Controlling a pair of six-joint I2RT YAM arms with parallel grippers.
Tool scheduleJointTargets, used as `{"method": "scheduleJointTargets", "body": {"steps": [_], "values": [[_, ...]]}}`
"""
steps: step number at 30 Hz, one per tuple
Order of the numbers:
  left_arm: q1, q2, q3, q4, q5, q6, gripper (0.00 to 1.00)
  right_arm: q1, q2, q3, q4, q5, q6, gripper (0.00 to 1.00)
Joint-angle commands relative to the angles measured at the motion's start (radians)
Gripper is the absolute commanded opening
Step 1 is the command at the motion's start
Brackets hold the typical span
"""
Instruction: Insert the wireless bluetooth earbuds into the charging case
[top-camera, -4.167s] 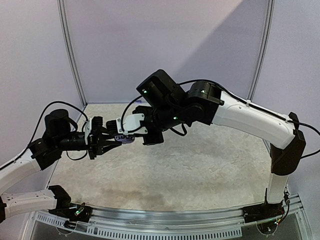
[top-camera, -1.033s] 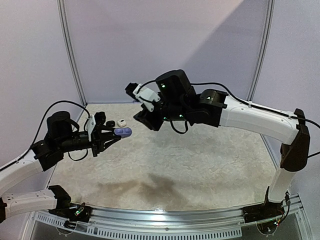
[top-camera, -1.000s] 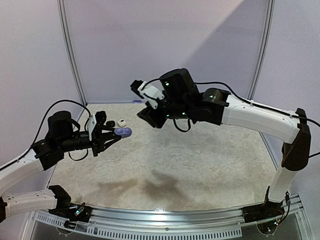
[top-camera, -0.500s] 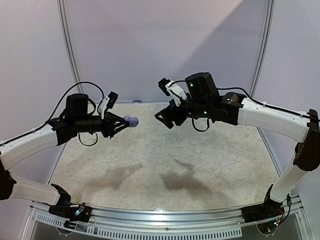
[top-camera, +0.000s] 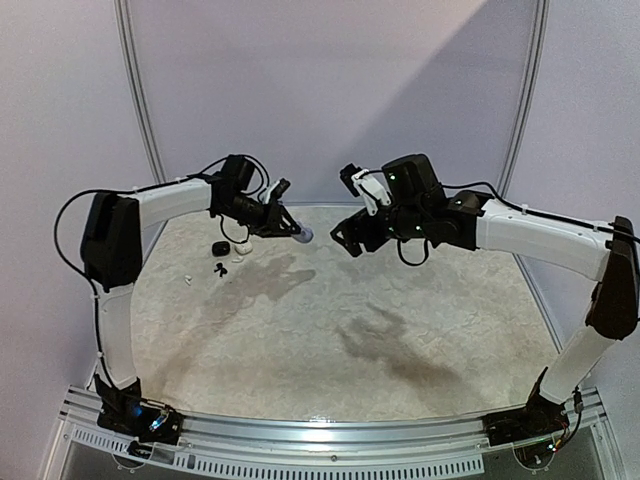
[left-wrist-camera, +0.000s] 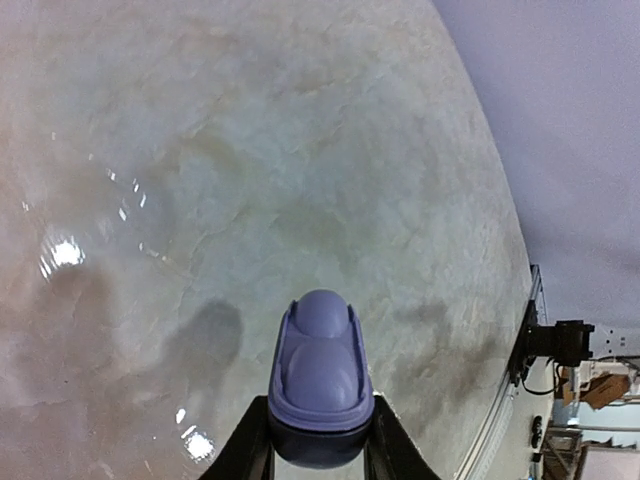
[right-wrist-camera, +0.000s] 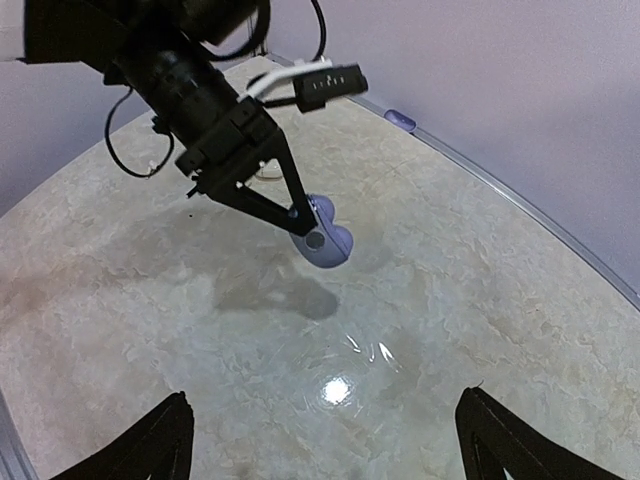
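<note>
A lilac charging case (left-wrist-camera: 318, 370) is held in my left gripper (left-wrist-camera: 318, 455), whose fingers are shut on its sides. The case hangs above the table at the far left-centre (top-camera: 302, 234). It also shows in the right wrist view (right-wrist-camera: 326, 244), carried by the left gripper (right-wrist-camera: 300, 225). My right gripper (top-camera: 344, 208) hovers just right of the case, apart from it. It is open wide (right-wrist-camera: 325, 440) with nothing between its fingers. Tiny earbuds lie on the table at the left, black (top-camera: 217, 268) and white (top-camera: 187, 279).
A black rounded case (top-camera: 219, 247) and a white one (top-camera: 243, 252) sit near the loose buds on the marbled table (top-camera: 400, 330). A small lilac object (right-wrist-camera: 400, 121) lies at the table's far rim. Metal frame posts (top-camera: 140, 100) stand at the back.
My left arm has come down and swung the lilac case toward the far side. My right gripper has opened wide and drawn back to the right.
</note>
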Motion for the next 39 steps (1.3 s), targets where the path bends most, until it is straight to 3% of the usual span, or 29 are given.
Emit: {"method": "scheduleJointTargets", "body": {"steps": [1,12,14,16,20,22,27,31,33,35,39], "values": [[0.013,0.107,0.039,-0.028,-0.006,-0.129,0.00,-0.018,0.032,0.017,-0.013,-0.001,-0.014,0.92],[0.025,0.246,-0.030,0.076,-0.025,-0.295,0.02,-0.025,0.104,0.120,-0.060,-0.018,-0.028,0.93],[0.028,0.249,-0.043,0.074,-0.030,-0.314,0.18,-0.025,0.103,0.123,-0.063,-0.014,-0.028,0.93],[0.032,0.245,-0.051,0.068,-0.041,-0.330,0.43,-0.023,0.100,0.124,-0.060,-0.012,-0.030,0.93],[0.042,0.220,-0.045,0.045,-0.073,-0.335,0.74,-0.024,0.101,0.136,-0.055,-0.023,-0.028,0.93],[0.045,0.200,-0.032,0.019,-0.099,-0.325,0.97,-0.025,0.101,0.146,-0.054,-0.033,-0.028,0.93],[0.044,0.135,0.036,-0.139,-0.200,-0.228,0.99,-0.025,0.107,0.165,-0.054,-0.054,-0.060,0.93],[0.044,0.053,0.083,-0.260,-0.193,-0.059,0.99,-0.024,0.104,0.169,-0.052,-0.055,-0.070,0.94],[0.043,0.018,0.130,-0.337,-0.192,0.146,0.99,-0.024,0.103,0.171,-0.050,-0.055,-0.075,0.94],[0.049,-0.010,0.175,-0.427,-0.232,0.465,0.99,-0.024,0.103,0.173,-0.047,-0.071,-0.082,0.94],[0.090,-0.046,0.167,-0.486,-0.491,0.822,0.99,-0.024,0.106,0.178,-0.049,-0.101,-0.089,0.94]]}}
